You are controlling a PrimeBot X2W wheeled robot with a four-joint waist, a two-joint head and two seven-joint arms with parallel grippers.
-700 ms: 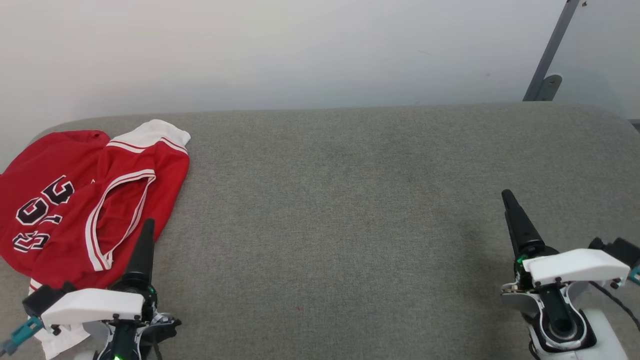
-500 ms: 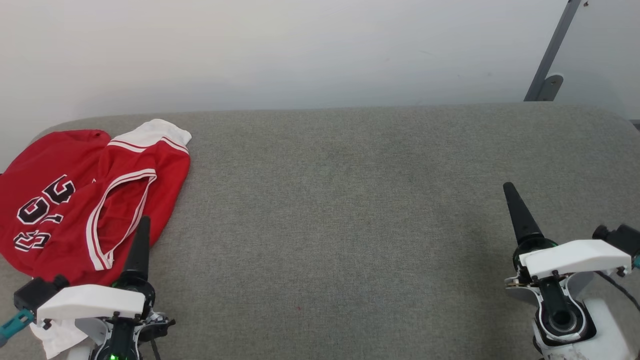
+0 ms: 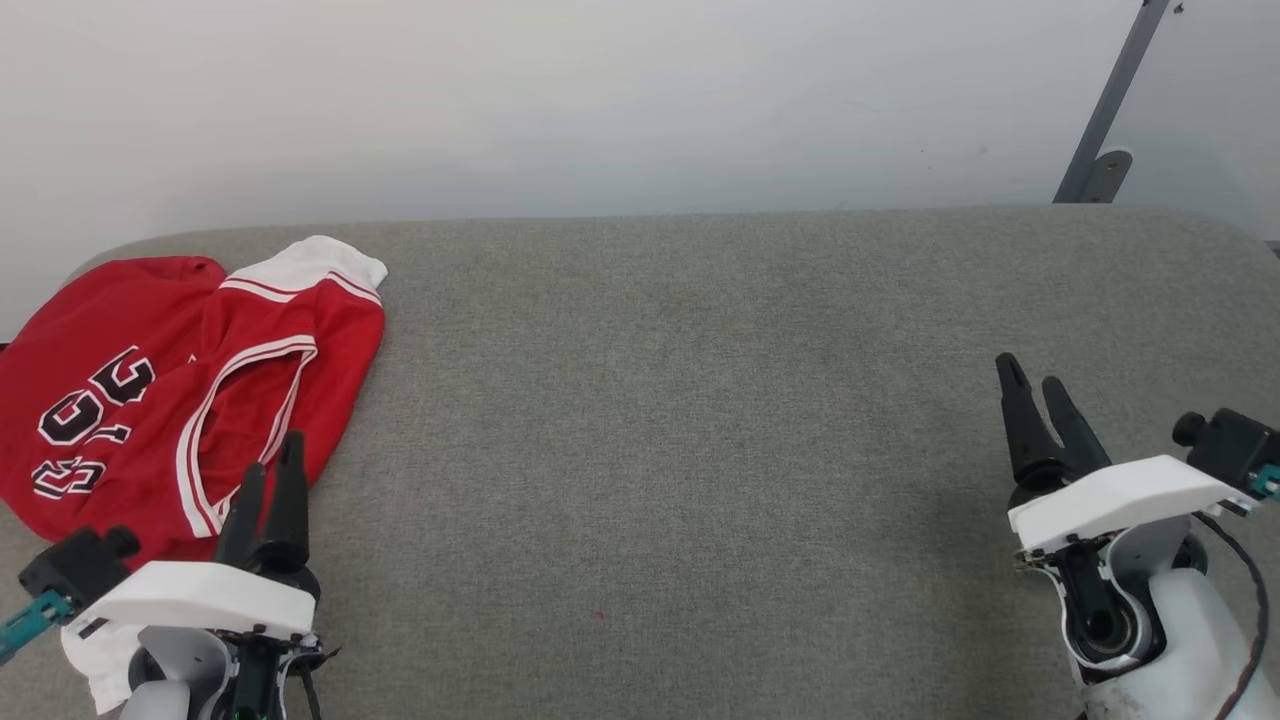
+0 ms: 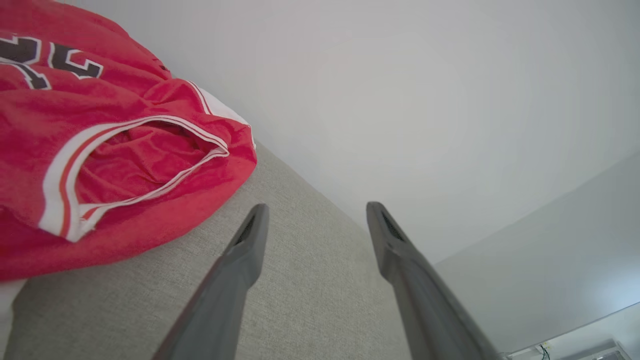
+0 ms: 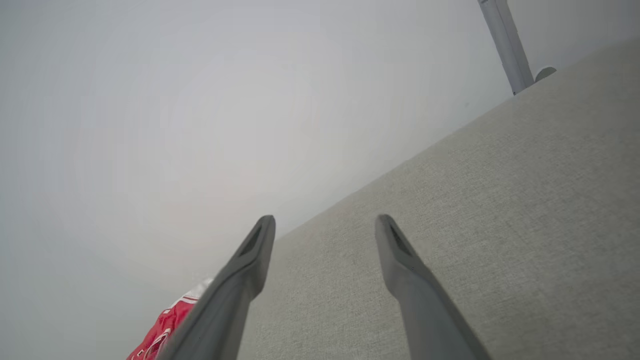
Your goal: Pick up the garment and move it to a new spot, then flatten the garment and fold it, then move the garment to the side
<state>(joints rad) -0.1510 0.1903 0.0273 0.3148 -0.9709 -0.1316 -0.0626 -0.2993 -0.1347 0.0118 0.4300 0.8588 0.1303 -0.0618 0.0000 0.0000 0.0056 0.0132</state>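
Head view: the red jersey-style T-shirt with white sleeves and black numerals (image 3: 120,400) lies crumpled at the left end of the grey fabric-covered surface (image 3: 700,400). Its longer run goes from the near edge toward the far edge, one white sleeve at the far end. The left gripper (image 3: 272,455) has its fingers a little apart, tips at the heap's right-hand edge, so the bulk of the shirt lies ahead and to its left. The right gripper (image 3: 1028,372), fingers likewise parted, sits well apart over bare fabric at the right. Left wrist view: fingers spread, nothing between them; the striped-trim opening is just beside the tips, toward that view's upper left. Right wrist view: fingers spread and empty, a scrap of red far off at lower left. Judgement: the left arm is much the nearer, and the pick needs only a short reach forward and leftward.
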